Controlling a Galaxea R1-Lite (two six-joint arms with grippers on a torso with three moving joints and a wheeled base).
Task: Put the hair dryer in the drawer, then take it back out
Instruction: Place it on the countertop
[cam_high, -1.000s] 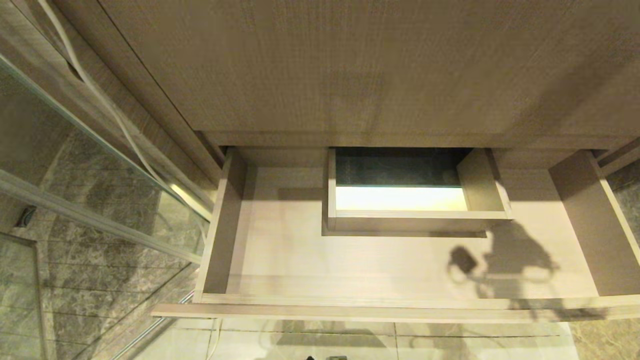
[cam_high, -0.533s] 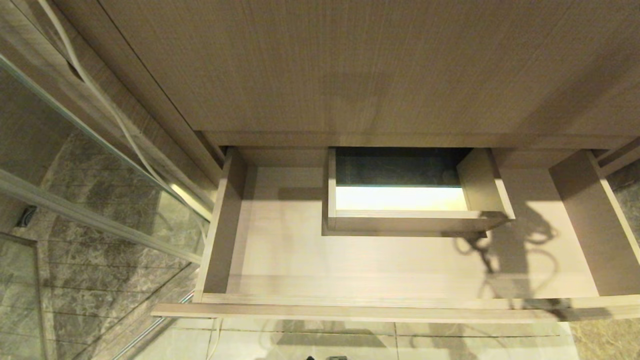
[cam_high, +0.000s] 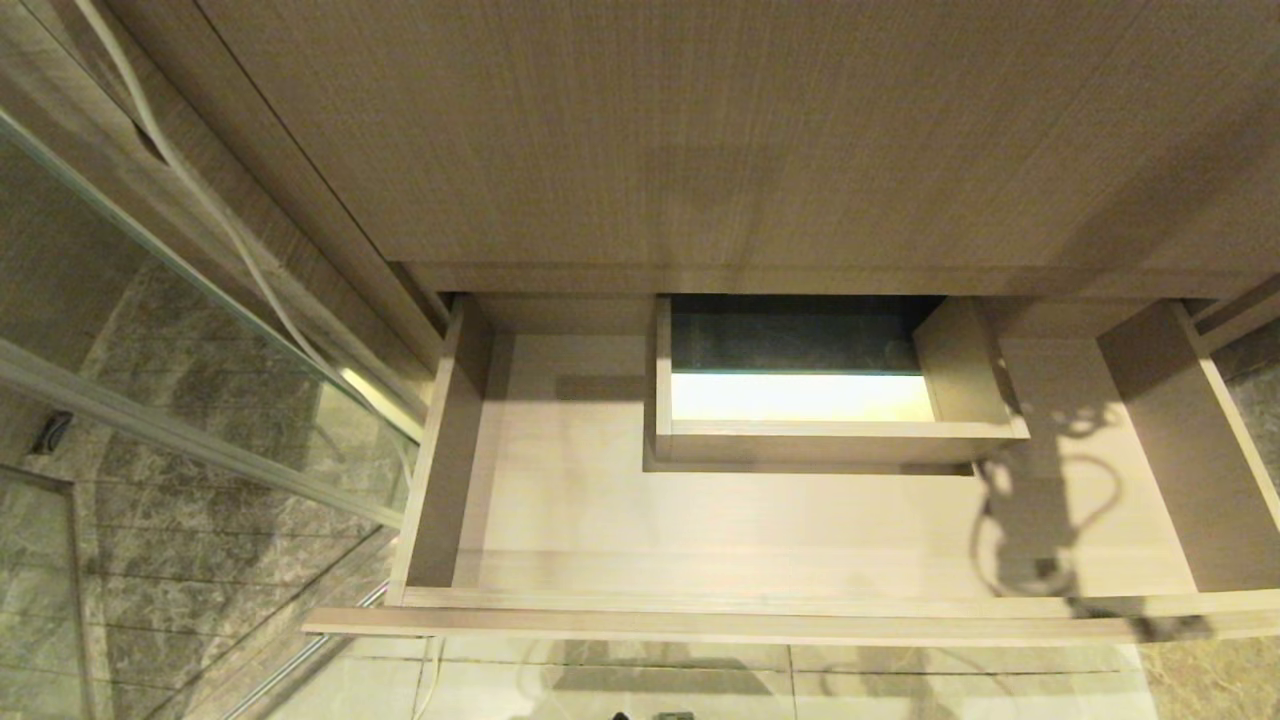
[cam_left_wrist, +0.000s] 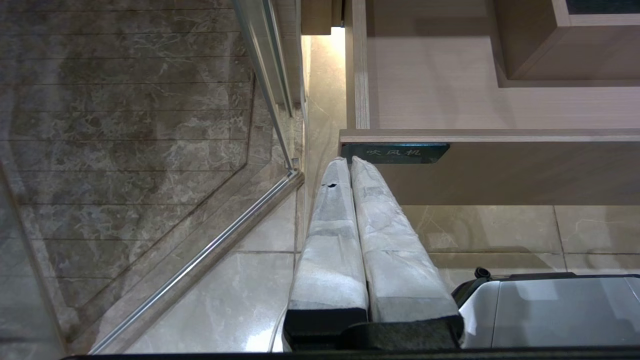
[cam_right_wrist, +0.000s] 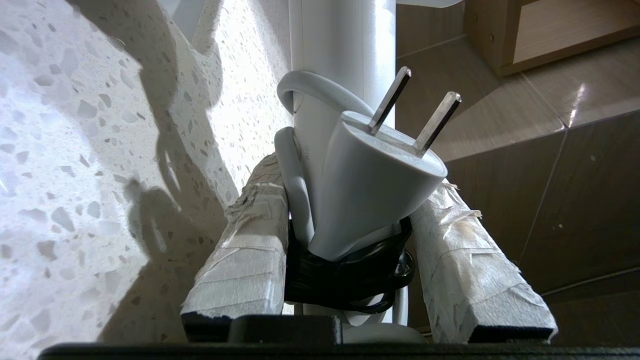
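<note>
Drawer (cam_high: 560, 500) is pulled fully out under the wood-grain cabinet front (cam_high: 700, 130); pale floor inside is bare, with a boxed cut-out (cam_high: 800, 400) at the back centre. Only a shadow of an arm and looped cord falls on the right part of the drawer floor; neither arm shows in the head view. Drawer front carries a small dark label (cam_left_wrist: 395, 152).

Left gripper (cam_left_wrist: 350, 162) hangs parked just in front of the drawer's label corner, taped fingers pressed together, nothing between them.

Right gripper (cam_right_wrist: 350, 210) is clamped on the hair dryer (cam_right_wrist: 340, 45), taped fingers on either side of its white tubular handle. It sits beside a speckled white stone surface (cam_right_wrist: 75, 150), near brown wood-grain panels, outside the drawer. Drawer's side corner shows far off in the right wrist view.

Dryer: smooth white plastic, round handle. White cord is coiled against the handle and tied with a black band (cam_right_wrist: 350, 275); two-pin plug (cam_right_wrist: 375, 185) sticks out between the fingers. Head and grille not in view.

Handling, judged: rigid shell, probably moderate weight, top-heavy toward the unseen head. Glossy round handle could rotate or slip in the grip. The handle is the sensible hold, as now. Cord bundle is soft and bulky; the plug could snag on the drawer's edge when lowered.
</note>
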